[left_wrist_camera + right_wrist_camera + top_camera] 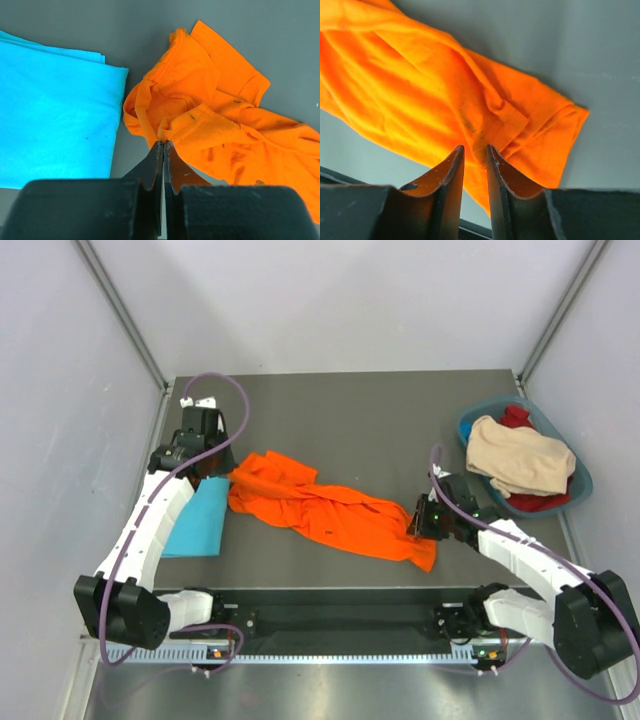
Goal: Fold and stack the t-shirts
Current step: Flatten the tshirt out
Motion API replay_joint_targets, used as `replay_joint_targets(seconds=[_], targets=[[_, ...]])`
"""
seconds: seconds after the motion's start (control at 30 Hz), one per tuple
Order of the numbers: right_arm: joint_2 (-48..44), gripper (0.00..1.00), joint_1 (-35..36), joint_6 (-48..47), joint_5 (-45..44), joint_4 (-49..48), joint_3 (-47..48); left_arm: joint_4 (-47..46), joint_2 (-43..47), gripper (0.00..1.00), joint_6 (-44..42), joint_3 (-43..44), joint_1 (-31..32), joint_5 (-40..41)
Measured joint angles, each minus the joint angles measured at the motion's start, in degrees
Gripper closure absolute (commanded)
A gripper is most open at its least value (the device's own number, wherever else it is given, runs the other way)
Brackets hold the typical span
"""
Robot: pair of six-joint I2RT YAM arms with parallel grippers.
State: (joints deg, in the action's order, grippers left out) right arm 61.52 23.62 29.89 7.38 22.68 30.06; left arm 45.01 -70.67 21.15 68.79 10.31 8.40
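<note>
Orange t-shirt [320, 505]: one end pinched in left pincer [163, 142], right pincer [474, 148] at the other, grip unclear.

Table [380, 420]: rectangular, dark grey matte top.
Walls [330, 300]: pale grey-white panels, unmarked, on the left, far and right sides.
Left corner post [122, 312], right corner post [562, 310]: slim grey metal struts rising from the table's far corners.
Front sheet [330, 695]: brushed metal, below the near edge.
Light: even, diffuse; soft shadows.
</note>
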Motion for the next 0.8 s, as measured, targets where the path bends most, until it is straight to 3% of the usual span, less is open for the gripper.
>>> replay_joint_targets(seconds=[0.3,0.53,0.8], targets=[[1.25,0.74,3.80,1.38,0.90,-1.46,-3.19,0.00,0.00,1.00,0.04,-0.04,0.00,-0.02],[-1.44,0.65,4.79,1.88,-2.19,1.62,-2.36,0.00,0.00,1.00,0.04,-0.04,0.00,0.00],[-1.90,0.70,4.70,0.02,-7.85,3.48,3.23,-0.02,0.00,1.00,0.04,-0.15,0.00,-0.02]])
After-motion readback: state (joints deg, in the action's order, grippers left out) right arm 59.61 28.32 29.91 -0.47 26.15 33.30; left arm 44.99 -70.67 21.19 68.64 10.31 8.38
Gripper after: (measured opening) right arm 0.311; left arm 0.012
